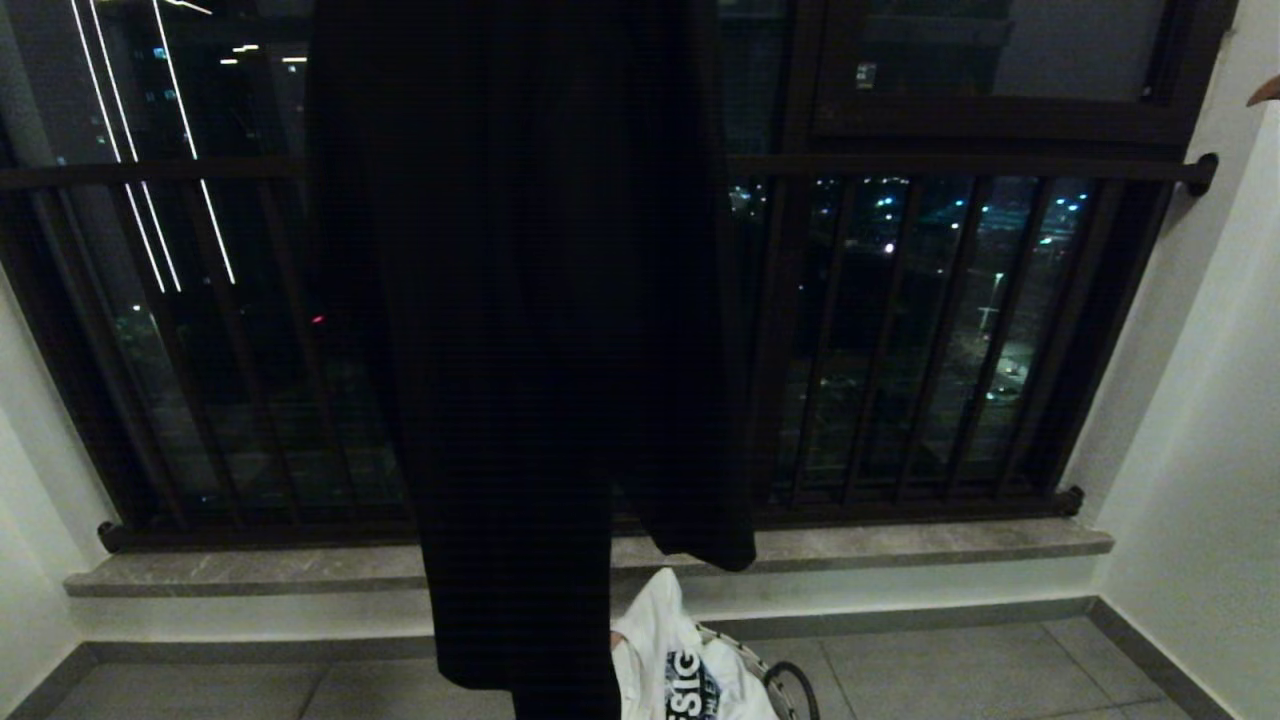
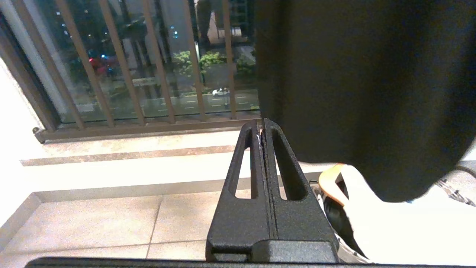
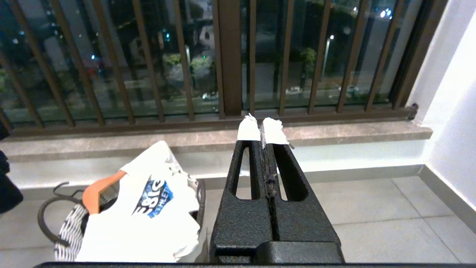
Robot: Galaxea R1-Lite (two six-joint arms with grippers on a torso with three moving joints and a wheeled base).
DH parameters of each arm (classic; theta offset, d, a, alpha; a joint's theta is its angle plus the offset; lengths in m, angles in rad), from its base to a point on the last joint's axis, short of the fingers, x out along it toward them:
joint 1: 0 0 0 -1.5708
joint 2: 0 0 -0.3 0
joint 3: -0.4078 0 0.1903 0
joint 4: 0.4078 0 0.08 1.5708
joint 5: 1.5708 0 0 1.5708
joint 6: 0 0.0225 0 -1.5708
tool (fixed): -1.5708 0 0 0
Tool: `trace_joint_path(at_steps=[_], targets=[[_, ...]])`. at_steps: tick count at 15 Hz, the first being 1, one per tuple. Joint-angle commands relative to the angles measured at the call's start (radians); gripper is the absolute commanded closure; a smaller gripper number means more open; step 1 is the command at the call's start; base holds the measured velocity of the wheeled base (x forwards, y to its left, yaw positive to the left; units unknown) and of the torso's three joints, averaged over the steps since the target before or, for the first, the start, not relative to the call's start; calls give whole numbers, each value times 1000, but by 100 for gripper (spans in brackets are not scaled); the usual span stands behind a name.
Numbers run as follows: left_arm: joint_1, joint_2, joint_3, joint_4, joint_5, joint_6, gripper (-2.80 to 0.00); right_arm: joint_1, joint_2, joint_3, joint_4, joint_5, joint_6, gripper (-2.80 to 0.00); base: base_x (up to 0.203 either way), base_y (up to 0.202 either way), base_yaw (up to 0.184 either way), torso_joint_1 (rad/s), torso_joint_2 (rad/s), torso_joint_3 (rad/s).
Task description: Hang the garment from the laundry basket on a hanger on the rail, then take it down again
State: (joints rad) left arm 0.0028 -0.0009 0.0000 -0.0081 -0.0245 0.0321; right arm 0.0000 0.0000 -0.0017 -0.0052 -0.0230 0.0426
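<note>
From the head view we look at a night-time window behind dark brown guard bars (image 1: 950, 340), with a grey stone sill (image 1: 900, 545) below it and a tiled floor (image 1: 950, 665). A long black garment (image 1: 530, 330) hangs down the middle of the scene, reaching almost to the floor. Just right of its lower end, at the near edge, a white T-shirt (image 1: 680, 665) with a blue print lies heaped in the laundry basket (image 1: 748, 662), whose black loop handle (image 1: 795, 690) curves out on the right. Neither gripper shows here.

From the left wrist view we see the left gripper (image 2: 262, 128) with its two black fingers pressed fully together and nothing between them. It points toward the sill. The black garment hangs just right of it, and the white T-shirt and an orange wooden hanger (image 2: 329, 180) sit low to its right, apart from the fingers.

From the right wrist view we see the right gripper (image 3: 262, 130), also fully closed and holding nothing, its tips wrapped in white tape. It too points at the sill. The laundry basket (image 3: 68, 230), with the T-shirt (image 3: 148, 208) and hanger (image 3: 100, 190) on top, stands on the floor to its left, near but not touching.
</note>
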Motion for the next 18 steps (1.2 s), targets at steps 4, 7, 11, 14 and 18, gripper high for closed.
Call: trace_joint_path(at_steps=[4,7,11,14,18], targets=[[0,-1,2,0,0,0,0,0,0,0,-1,0,0,0,0,0,0,0,0,0],[0,-1,2,0,0,0,0,0,0,0,-1,0,0,0,0,0,0,0,0,0],[1,-1,2,0,-1,0,0,0,0,0,0,-1,0,0,0,0,0,-19,85,86],[0,-1,2,0,0,0,0,0,0,0,-1,0,-1,0,0,0,0,-3,19,22],[0,-1,2,0,0,3,0,0,0,0,-1,0,0,0,0,0,0,0,0,0]])
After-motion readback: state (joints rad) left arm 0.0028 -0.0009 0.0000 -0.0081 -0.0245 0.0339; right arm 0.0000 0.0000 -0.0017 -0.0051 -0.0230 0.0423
